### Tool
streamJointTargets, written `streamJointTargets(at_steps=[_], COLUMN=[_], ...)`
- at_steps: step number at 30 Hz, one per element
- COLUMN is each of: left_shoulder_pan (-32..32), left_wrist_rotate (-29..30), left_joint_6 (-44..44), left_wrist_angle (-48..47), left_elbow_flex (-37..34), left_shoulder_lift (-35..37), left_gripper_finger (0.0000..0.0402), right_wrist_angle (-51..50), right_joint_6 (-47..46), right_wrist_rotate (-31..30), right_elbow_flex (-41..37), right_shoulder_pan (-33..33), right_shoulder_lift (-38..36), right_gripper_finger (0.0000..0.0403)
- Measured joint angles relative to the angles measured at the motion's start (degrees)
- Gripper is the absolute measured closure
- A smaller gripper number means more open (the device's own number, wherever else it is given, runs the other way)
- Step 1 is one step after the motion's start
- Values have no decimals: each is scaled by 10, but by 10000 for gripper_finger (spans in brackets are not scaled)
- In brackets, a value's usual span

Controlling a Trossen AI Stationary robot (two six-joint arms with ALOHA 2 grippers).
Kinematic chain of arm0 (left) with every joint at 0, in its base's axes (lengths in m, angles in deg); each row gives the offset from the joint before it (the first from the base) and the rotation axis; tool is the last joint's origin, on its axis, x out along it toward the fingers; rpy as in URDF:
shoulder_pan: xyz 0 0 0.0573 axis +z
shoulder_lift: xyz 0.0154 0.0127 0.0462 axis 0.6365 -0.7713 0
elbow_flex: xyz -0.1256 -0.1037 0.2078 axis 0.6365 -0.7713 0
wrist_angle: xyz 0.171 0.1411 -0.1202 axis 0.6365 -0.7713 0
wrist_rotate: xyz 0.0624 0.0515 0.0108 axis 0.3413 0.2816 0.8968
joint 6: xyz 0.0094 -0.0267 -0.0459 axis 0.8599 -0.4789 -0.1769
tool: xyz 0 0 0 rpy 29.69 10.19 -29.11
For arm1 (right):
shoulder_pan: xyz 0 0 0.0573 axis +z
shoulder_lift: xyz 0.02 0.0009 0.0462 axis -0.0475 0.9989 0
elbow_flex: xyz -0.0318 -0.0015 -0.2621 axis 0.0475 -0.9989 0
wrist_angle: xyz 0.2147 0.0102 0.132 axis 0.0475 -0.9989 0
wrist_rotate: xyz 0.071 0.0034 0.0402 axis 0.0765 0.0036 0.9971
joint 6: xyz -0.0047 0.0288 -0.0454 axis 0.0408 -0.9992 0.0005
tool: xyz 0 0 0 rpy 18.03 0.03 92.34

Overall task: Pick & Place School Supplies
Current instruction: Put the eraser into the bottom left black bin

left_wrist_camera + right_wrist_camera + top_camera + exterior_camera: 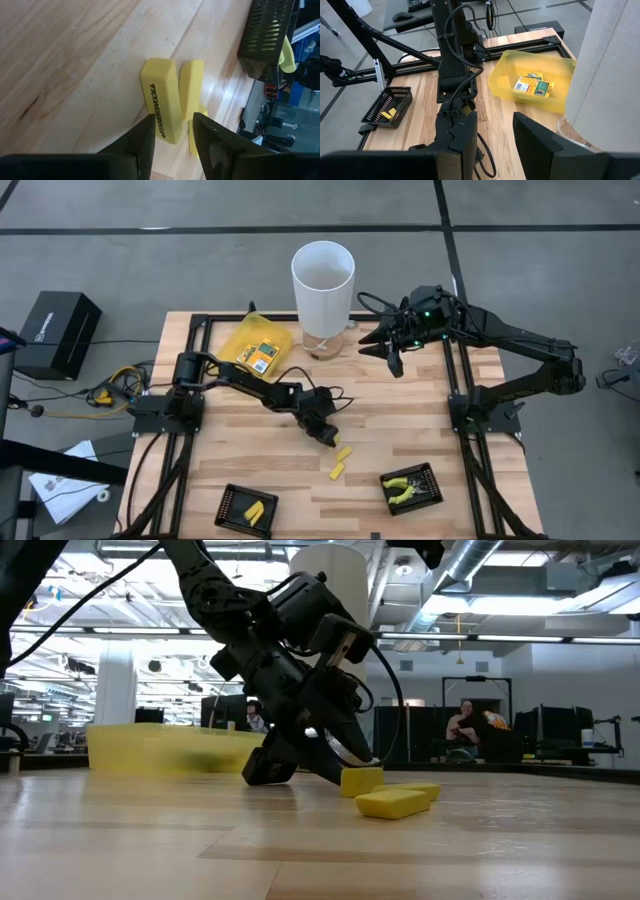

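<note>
From above, my left gripper (325, 435) sat low mid-table beside two yellow erasers (340, 462); the right gripper (390, 352) waited near the white cylinder (322, 285), fingers apart, empty. At table height, erasers lay flat. The left wrist showed fingers narrowly parted, straddling one eraser's (160, 102) end, long axis running away; I'd centre before squeezing.

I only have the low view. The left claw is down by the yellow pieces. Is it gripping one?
Observer: No. The left wrist view shows the left claw open, with the lettered yellow piece at its fingertips.
Operator: Any tray holding yellow pieces?
Observer: Yes. From above, a black tray on the left arm's side holds two.
Operator: And the right claw?
Observer: The right claw is open, hovering beside the white cylinder.
</note>
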Motion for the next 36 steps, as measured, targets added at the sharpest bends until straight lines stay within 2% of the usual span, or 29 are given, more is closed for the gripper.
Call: streamJointTargets(at_steps=[12,20,36], left_shoulder_pan=[0,8,6], left_wrist_rotate=[11,47,57], left_joint_6=[-18,7,14], left_wrist_angle=[-3,-89,-82], left_elbow_flex=[0,-2,41], left_shoulder_lift=[8,43,43], left_gripper_finger=[270,271,271], right_wrist_angle=[0,0,0], right_joint_6=[4,5,5], right_wrist_rotate=[0,3,15], right_elbow_flex=[0,0,0], right_shoulder_pan=[0,-8,-20], right_shoulder_lift=[0,0,0], right_gripper_finger=[285,285,285])
